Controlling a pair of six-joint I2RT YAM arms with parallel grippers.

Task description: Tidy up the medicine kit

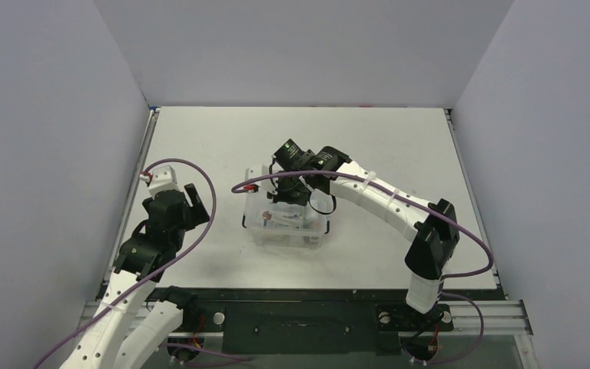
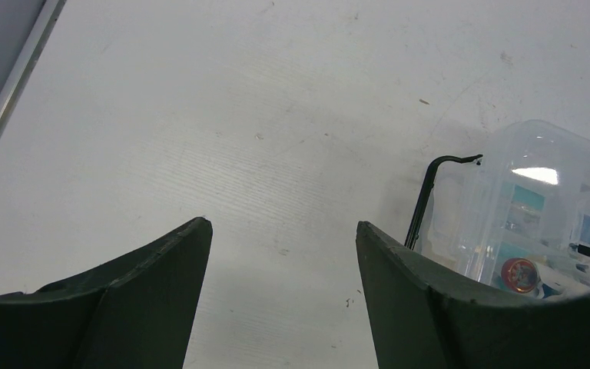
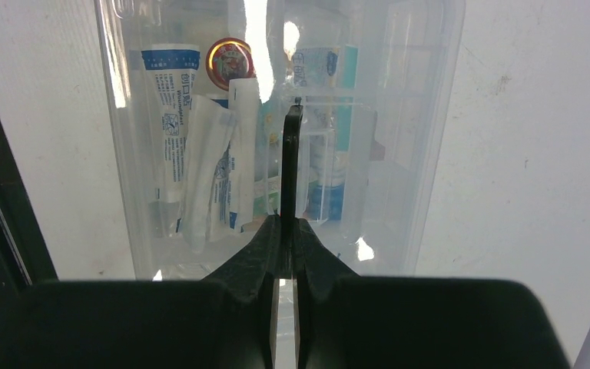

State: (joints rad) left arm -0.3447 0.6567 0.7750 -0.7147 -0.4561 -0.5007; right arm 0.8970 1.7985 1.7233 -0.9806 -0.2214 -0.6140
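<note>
I have the medicine kit (image 1: 283, 229) sitting just toward 6 o'clock of the middle of the tabletop (image 1: 399, 146), well apart from every edge. My right gripper (image 3: 286, 223) hangs directly over it, fingers pressed together on a thin black bar (image 3: 292, 161) that stands edge-on above the clear box. I cannot tell whether that bar belongs to a lid or to the box itself. Through the plastic I see a white tube (image 3: 170, 115) and a round red tin (image 3: 228, 55). My left gripper (image 2: 283, 227) is spread and holds nothing. It hangs well above bare tabletop at the kit's 9 o'clock, apart from the kit's rounded corner, where a thin black wire clip (image 2: 426, 196) stands up. At the left arm's 9 o'clock the surface ends close by at a metal rail (image 1: 145, 146) along the wall. From the kit toward 12 o'clock a broad run of white surface reaches the far edge. Toward 3 o'clock there is similar room up to the right rail (image 1: 462, 161). At 6 o'clock only a narrower strip separates the kit from the near edge.
</note>
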